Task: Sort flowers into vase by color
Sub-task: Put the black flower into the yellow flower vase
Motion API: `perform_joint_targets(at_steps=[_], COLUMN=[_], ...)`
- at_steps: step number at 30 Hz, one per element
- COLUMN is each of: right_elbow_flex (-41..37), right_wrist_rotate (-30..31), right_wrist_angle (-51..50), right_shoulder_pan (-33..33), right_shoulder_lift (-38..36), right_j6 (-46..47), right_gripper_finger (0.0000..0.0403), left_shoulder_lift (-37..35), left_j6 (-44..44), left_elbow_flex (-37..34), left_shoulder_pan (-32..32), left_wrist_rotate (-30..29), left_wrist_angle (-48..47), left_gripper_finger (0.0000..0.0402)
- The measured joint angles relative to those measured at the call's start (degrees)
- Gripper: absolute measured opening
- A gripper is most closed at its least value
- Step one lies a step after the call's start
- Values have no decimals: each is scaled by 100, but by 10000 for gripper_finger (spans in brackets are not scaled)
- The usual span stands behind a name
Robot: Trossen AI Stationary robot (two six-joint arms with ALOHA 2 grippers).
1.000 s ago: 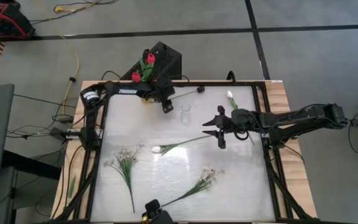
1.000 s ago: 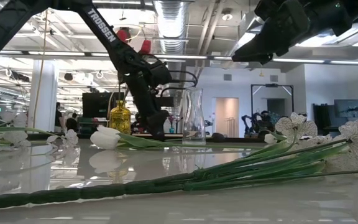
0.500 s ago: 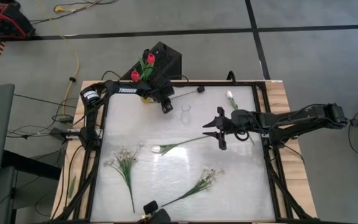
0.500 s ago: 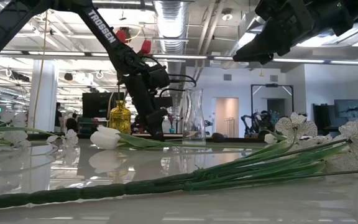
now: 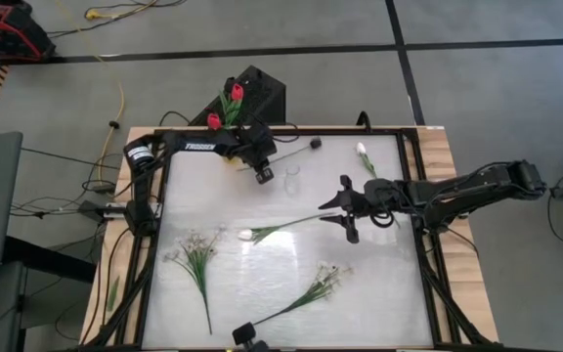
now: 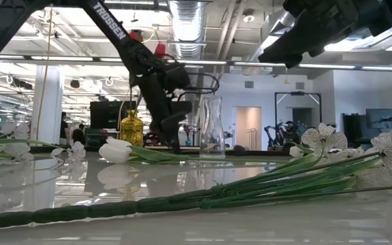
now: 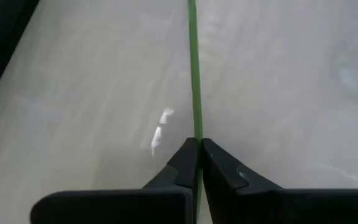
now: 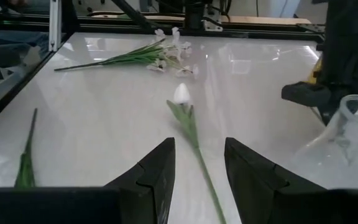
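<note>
A dark-headed flower lies near the table's far edge. My left gripper is shut on its thin green stem. A yellow vase with red flowers stands at the far left, just behind that arm. A clear glass vase stands beside the gripper. My right gripper hangs open over the stem end of a white tulip that lies flat at mid-table. In the right wrist view the tulip's stem runs toward the gap between the fingers. A second white flower lies at the far right. My left gripper pinches the flower's green stem between its two fingers, at the end away from the dark head. The fingers come down from above. The stem runs straight on past the fingertips over the white table top; whether it is lifted I cannot tell.
Two leafy sprigs with tiny white blossoms lie on the near half, one at the left and one at the middle. A black box stands beyond the far edge. Dark frame rails line the table's sides.
My left gripper has shut on the dark-headed flower's stem and gone a little toward the glass vase. My right gripper has shifted slightly toward the table's near edge, still open.
</note>
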Motion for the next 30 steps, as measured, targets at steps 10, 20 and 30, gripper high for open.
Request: perform_joint_targets(at_steps=[10, 20, 30], right_elbow_flex=[0, 0, 0], right_wrist_rotate=[2, 4, 8], right_wrist_angle=[0, -94, -57], right_shoulder_pan=[129, 129, 238], right_shoulder_lift=[0, -2, -2], right_j6=[340, 622, 878], right_gripper_finger=[164, 164, 164], left_shoulder_lift=[-826, -1837, -2992], left_j6=[-98, -74, 84], left_elbow_flex=[7, 13, 20], left_shoulder_pan=[-487, -1090, -2094], left_wrist_rotate=[-441, -704, -870], left_wrist_angle=[363, 1179, 1122], left_gripper_finger=[0, 0, 0])
